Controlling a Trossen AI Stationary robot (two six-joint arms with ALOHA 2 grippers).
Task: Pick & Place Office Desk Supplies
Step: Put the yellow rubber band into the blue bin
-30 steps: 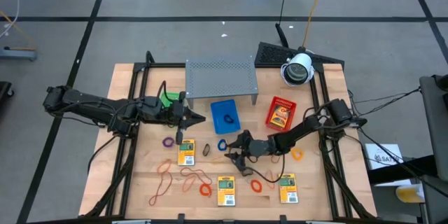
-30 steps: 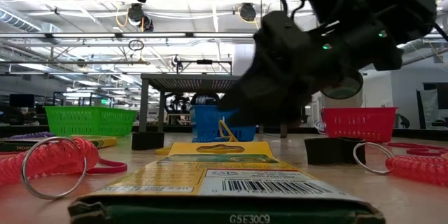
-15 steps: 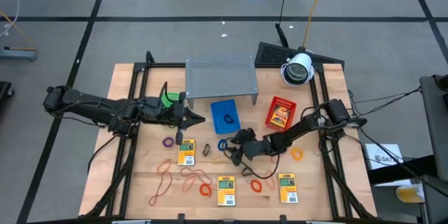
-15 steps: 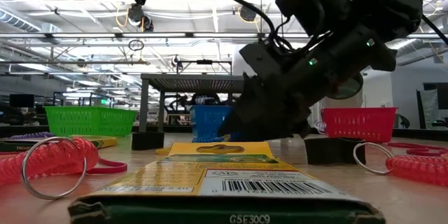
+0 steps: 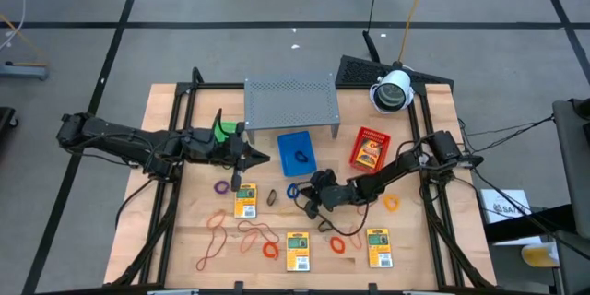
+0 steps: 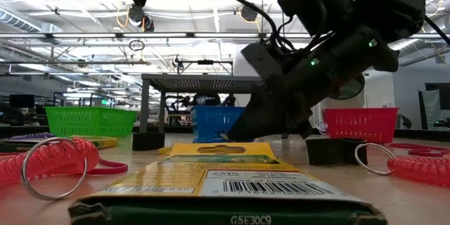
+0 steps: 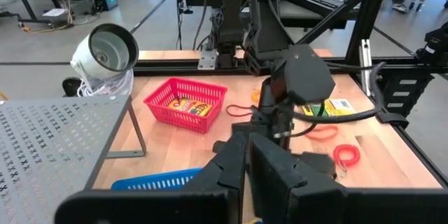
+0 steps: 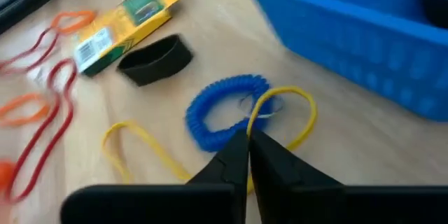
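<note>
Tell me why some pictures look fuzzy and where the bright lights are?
In the right wrist view, the blue coiled ring near the right gripper is fairly sharp, but the blue tray and yellow packet are smeared. In the low view, the nearest packet is soft, and ceiling lights glare behind the arm. The high view is evenly lit.

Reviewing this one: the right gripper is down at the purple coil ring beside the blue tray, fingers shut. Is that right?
Not quite: the ring is blue, not purple. The right wrist view shows the right gripper with its fingers shut at a blue coil ring crossed by a yellow band, beside the blue tray. The purple ring lies apart, near the left arm.
</note>
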